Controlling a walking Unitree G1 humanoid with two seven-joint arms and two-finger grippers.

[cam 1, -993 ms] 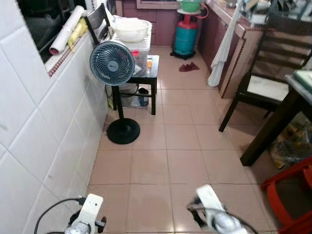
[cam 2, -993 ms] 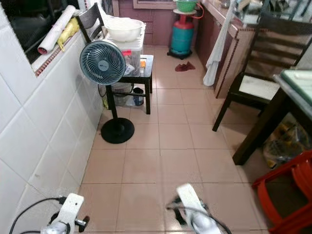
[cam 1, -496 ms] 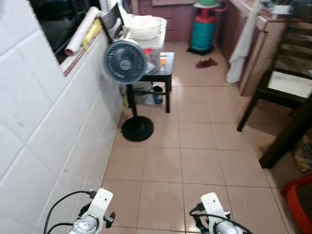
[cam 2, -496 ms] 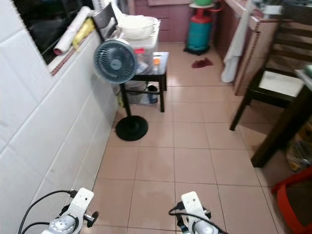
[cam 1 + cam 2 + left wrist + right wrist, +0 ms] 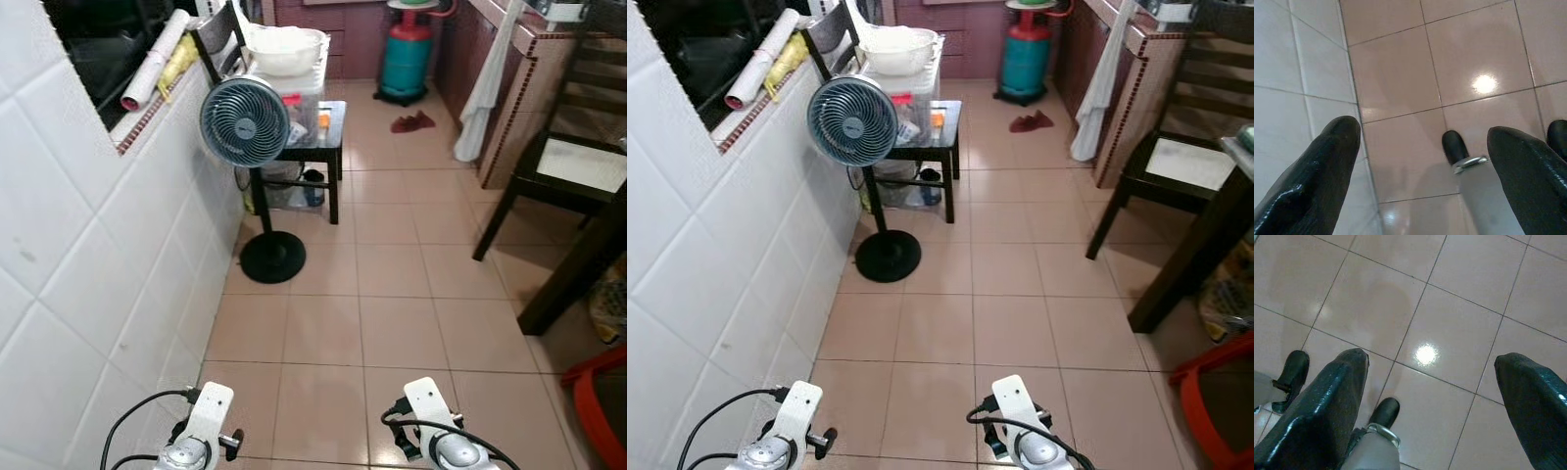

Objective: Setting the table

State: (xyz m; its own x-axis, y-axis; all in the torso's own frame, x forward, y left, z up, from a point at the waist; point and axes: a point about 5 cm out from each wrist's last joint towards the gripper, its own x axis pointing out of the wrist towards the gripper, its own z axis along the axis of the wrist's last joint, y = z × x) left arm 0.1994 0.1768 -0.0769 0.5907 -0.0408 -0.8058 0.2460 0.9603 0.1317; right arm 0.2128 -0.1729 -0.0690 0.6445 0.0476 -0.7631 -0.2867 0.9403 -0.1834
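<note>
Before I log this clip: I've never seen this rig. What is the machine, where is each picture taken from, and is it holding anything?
It is a walking humanoid robot. Two pictures come from a stereo camera on its head, looking down a tiled kitchen floor. The silver shapes at the bottom are its arms. The other two come from cameras on its wrists, looking along the black fingers: the left gripper and right gripper both hang open over the floor, holding nothing.

Ahead on its left stands a pedestal fan by the white tiled wall. Behind the fan a small black table carries a plastic box with a white basin on top. Farther back is a teal gas cylinder; on the right, a dark chair.
</note>
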